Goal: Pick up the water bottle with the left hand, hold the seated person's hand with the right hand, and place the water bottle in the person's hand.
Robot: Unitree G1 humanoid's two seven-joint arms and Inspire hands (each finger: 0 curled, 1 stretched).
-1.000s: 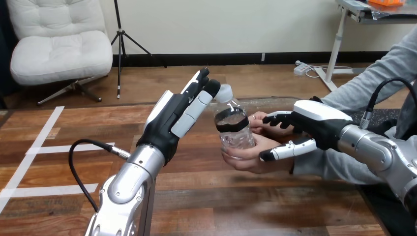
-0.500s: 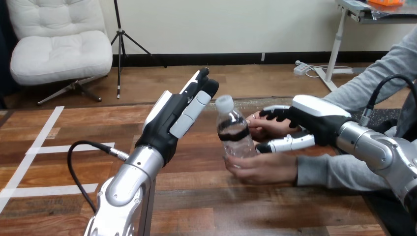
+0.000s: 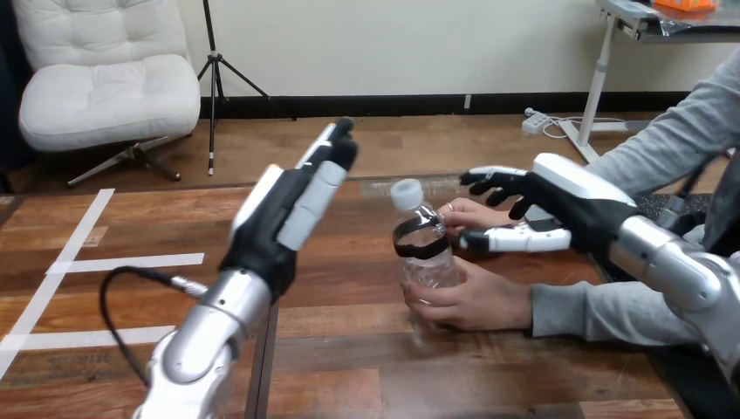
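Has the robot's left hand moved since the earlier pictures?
Yes. The left hand has shifted leftward, nearer the white tape strips on the table, away from the water bottle.

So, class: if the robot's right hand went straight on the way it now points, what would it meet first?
Probably the person's upper hand, lying just ahead of the right hand; the water bottle comes next, though depth is unclear.

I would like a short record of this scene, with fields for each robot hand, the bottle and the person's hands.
water bottle: upright, cap on, held by the person's lower hand
left robot hand: open, raised, apart from the water bottle
right robot hand: open, beside the person's upper hand
table: wooden
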